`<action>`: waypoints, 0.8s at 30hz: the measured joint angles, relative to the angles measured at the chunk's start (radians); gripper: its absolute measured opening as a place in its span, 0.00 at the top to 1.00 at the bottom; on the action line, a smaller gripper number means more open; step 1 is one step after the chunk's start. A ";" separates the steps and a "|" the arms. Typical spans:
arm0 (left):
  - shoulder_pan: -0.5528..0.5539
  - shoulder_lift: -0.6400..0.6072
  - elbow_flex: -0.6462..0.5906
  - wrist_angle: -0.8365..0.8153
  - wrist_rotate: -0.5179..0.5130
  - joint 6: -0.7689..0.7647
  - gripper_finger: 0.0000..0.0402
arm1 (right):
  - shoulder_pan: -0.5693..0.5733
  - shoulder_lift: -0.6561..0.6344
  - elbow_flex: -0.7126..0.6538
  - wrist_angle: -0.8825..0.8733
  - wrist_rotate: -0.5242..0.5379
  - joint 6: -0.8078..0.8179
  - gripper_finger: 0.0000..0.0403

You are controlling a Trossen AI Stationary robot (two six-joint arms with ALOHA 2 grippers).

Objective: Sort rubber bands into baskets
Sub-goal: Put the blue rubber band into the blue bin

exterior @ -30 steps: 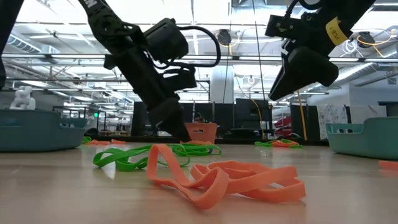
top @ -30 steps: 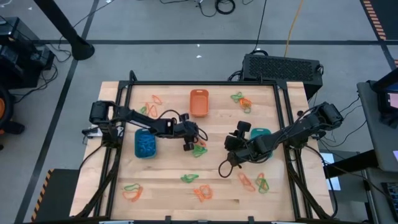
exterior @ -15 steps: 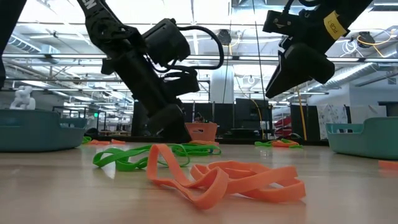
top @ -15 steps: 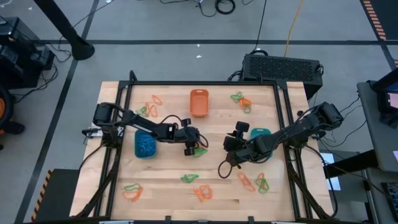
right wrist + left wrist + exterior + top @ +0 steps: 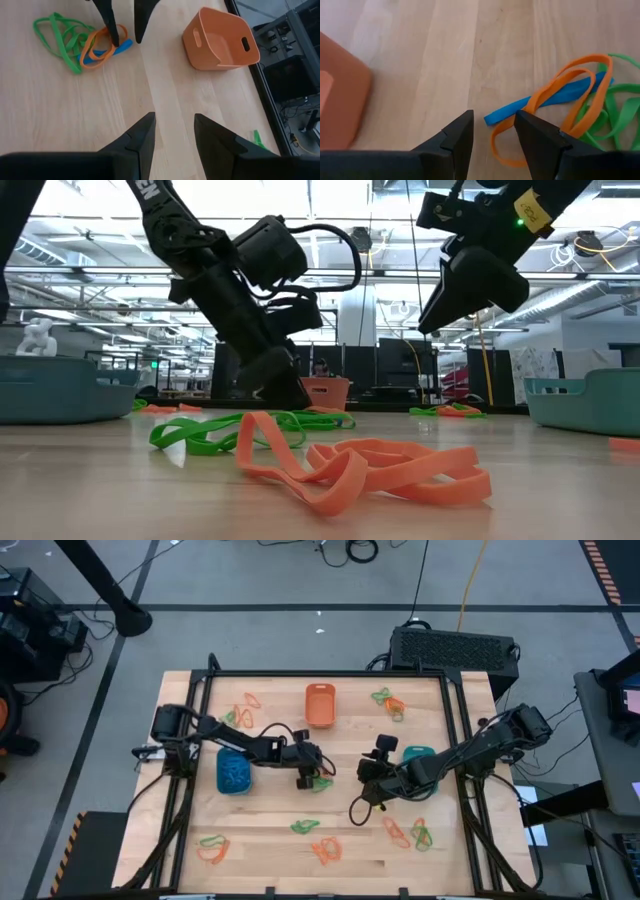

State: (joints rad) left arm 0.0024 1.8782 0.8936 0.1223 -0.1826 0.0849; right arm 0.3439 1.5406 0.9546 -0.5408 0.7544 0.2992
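A small cluster of rubber bands (image 5: 322,780) lies mid-table: one blue band (image 5: 555,95), an orange one (image 5: 580,80) and several green ones (image 5: 615,115). My left gripper (image 5: 492,122) is open and slants down over it, a fingertip on each side of the blue band's free end (image 5: 490,119). To the right, my right gripper (image 5: 368,772) hangs open above bare wood, holding nothing. The orange basket (image 5: 320,705) stands at the far middle. The blue basket (image 5: 234,772), with bands in it, is at the left. The teal basket (image 5: 415,755) is under my right arm. My left gripper's fingertips (image 5: 116,42) stand right at the end of the blue band and the orange loop. I cannot tell whether they touch either band.
More bands lie scattered about: far left (image 5: 248,700), far right (image 5: 390,702), near left (image 5: 212,848), near middle (image 5: 327,850) and near right (image 5: 410,833). A black cable loop (image 5: 358,812) hangs from my right arm. Bare wood lies between the two grippers.
My left gripper has tipped a little further down over the band cluster, its fingers still open. The bands have stayed where they were.
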 joint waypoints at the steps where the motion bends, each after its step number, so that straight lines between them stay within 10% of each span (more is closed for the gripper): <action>1: 0.009 0.000 0.000 0.000 0.032 -0.001 0.60 | 0.000 0.000 0.000 0.000 0.000 -0.002 0.68; 9: 0.048 0.000 0.000 0.001 0.107 -0.027 0.63 | -0.012 0.000 0.000 0.001 0.000 -0.013 0.68; 16: 0.042 -0.006 0.000 0.002 0.133 -0.027 0.94 | -0.016 0.000 0.000 0.004 0.000 -0.016 0.68; 24: -0.016 -0.090 0.000 -0.010 0.013 -0.026 0.99 | -0.016 0.000 0.000 0.007 0.000 -0.016 0.68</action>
State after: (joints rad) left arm -0.0131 1.7887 0.8932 0.1122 -0.1699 0.0586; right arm 0.3283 1.5406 0.9546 -0.5339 0.7540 0.2829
